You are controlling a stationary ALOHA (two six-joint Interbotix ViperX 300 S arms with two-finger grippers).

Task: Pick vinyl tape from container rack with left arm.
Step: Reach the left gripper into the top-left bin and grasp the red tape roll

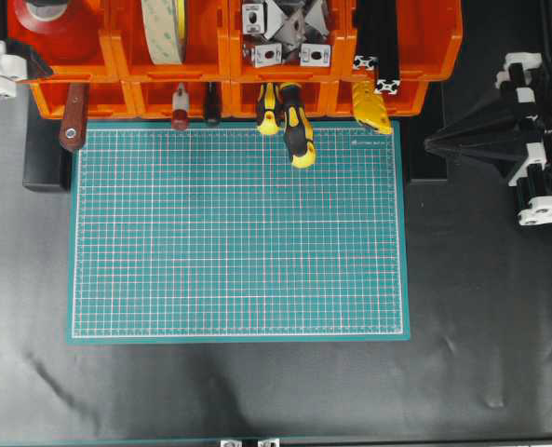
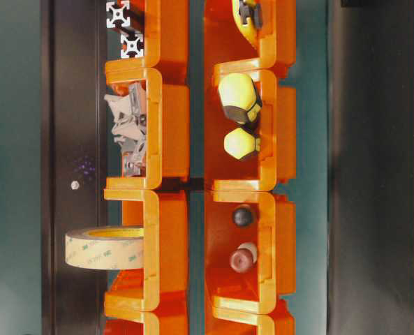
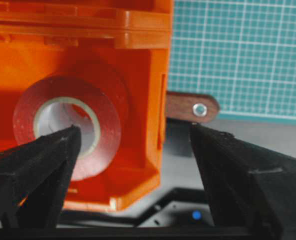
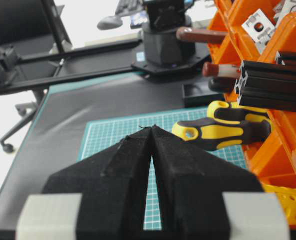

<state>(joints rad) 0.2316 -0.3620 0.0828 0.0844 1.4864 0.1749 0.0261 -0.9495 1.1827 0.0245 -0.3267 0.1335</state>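
Orange plastic container rack [image 3: 138,60], glossy red vinyl tape [image 3: 68,125] ring

Overhead, side view share container rack [image 1: 229,56]

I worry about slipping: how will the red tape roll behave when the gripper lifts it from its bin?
The vinyl tape looks glossy, so it may slip between pads. It seems rigid with its white core, probably light. Being round, it could roll if released on edge.

two tape rolls [image 1: 164,28] and two yellow-handled screwdrivers [image 1: 297,126]
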